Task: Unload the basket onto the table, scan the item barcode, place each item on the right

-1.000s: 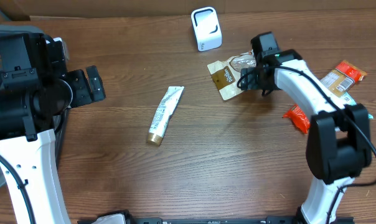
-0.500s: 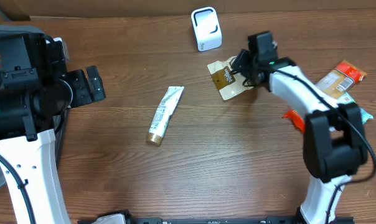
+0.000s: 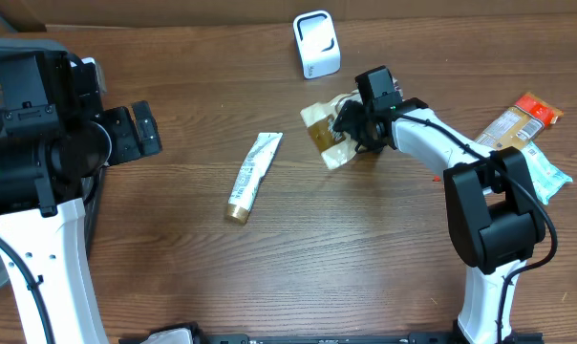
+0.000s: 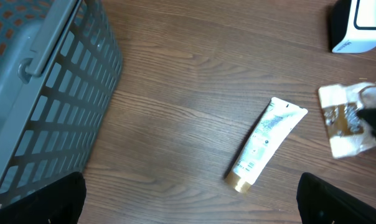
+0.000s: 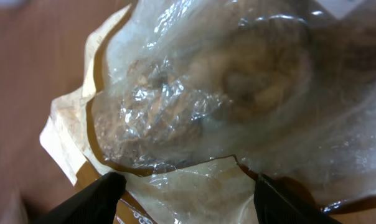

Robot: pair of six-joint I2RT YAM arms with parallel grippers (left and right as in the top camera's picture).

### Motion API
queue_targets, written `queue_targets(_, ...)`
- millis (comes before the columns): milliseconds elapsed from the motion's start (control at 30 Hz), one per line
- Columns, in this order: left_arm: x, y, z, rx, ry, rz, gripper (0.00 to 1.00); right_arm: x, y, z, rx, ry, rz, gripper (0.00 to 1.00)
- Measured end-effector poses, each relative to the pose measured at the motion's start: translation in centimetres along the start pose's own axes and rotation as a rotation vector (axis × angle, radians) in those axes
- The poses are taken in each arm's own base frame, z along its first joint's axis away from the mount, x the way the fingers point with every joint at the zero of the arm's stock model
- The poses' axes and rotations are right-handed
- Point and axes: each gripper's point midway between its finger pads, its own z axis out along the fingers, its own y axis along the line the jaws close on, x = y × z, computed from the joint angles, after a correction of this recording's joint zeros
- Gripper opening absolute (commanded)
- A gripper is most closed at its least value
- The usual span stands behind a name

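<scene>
Bag (image 3: pixel 323 139) of snacks is near the scanner (image 3: pixel 316 44), just off its front-right side, and is still on the table. Right gripper (image 3: pixel 352 127) is closing on it. The wrist view shows clear film bulging between the fingers (image 5: pixel 101 200). Pickup isn't done yet. Not yet done: presenting the barcode to the scanner window. No barcode shows, so I can't tell which face carries it. Left gripper (image 3: pixel 140 132) is far left of the scanner, jaws wide apart, holding nothing. Tube (image 3: pixel 253 177) lies front-left of the scanner, well apart, untouched.
</scene>
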Motion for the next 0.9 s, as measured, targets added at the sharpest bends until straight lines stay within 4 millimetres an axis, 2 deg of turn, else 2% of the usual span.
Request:
queue_targets(100, 0.0, 0.0, 0.0, 0.0, 0.0, 0.0, 1.0, 2.5, 0.2, -0.4, -0.031, 0.118, -0.102, 0.72)
queue_targets(200, 0.0, 0.0, 0.0, 0.0, 0.0, 0.0, 0.99, 5.0, 0.2, -1.3, -0.07, 0.25, -0.212, 0.81)
queue_targets(300, 0.0, 0.0, 0.0, 0.0, 0.0, 0.0, 1.0, 7.6, -1.4, -2.9, -0.043, 0.4, -0.334, 0.88)
queue_targets(367, 0.0, 0.0, 0.0, 0.0, 0.0, 0.0, 1.0, 8.2, -2.9, -3.7, 0.002, 0.45, -0.394, 0.9)
queue_targets(467, 0.0, 0.0, 0.0, 0.0, 0.0, 0.0, 1.0, 6.8, -5.3, -4.4, 0.082, 0.444, -0.46, 0.92)
queue_targets(533, 0.0, 0.0, 0.0, 0.0, 0.0, 0.0, 1.0, 4.6, -6.5, -4.6, 0.117, 0.395, -0.507, 0.93)
queue_targets(700, 0.0, 0.0, 0.0, 0.0, 0.0, 0.0, 0.99, 2.0, -7.3, -4.9, 0.135, 0.333, -0.561, 0.93)
queue_targets(900, 0.0, 0.0, 0.0, 0.0, 0.0, 0.0, 1.0, 0.5, -6.4, -6.0, 0.087, 0.283, -0.515, 0.94)
